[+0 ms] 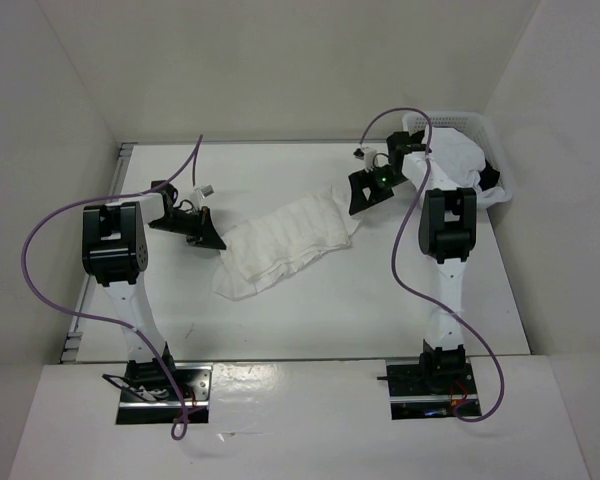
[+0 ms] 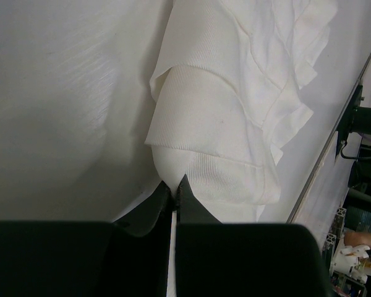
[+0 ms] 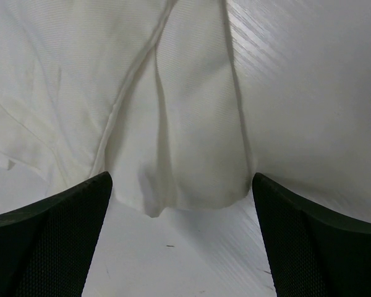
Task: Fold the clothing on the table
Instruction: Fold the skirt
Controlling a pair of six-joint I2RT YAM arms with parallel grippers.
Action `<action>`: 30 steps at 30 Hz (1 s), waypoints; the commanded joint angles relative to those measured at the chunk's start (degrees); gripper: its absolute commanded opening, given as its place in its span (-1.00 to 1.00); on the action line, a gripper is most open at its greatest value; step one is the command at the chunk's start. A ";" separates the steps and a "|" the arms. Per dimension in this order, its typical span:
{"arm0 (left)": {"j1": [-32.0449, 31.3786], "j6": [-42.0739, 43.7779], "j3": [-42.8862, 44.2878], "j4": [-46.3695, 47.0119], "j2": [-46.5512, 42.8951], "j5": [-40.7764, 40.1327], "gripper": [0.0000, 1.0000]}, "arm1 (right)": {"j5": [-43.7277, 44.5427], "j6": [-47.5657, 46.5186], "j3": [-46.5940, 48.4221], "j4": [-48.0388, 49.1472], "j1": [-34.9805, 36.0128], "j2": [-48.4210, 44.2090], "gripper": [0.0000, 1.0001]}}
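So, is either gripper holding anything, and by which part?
Right gripper open, nothing held. Left gripper shut at the skirt edge; whether it pinches cloth cannot be told.

The skirt (image 1: 285, 245) is thin white cloth, matt, with a fine ribbed weave and stitched pleat edges. The desk (image 1: 380, 300) is smooth matt white, faintly streaked, and rimmed by a grey metal strip (image 2: 322, 154). The right fingers (image 3: 55, 235) are matt black with finely dotted inner faces. The left fingers (image 2: 149, 207) are smooth black plastic with a dull sheen. The basket (image 1: 465, 119) is white latticed plastic.
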 commanded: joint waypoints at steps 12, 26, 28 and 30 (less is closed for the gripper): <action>-0.30 2.43 0.63 -0.61 0.32 2.16 -1.00 | -10.13 -6.92 2.44 -12.67 4.20 7.25 0.56; 0.76 4.72 1.16 -2.28 2.51 3.22 -1.00 | -10.13 -7.63 2.96 -13.73 5.26 8.92 0.10; 0.76 5.33 1.16 -2.81 2.51 3.22 -1.00 | -10.13 -7.63 2.96 -13.21 5.26 8.92 -0.01; 1.28 5.85 1.68 -3.42 2.51 3.22 -1.00 | -10.13 -7.10 2.96 -13.20 5.26 8.92 -0.22</action>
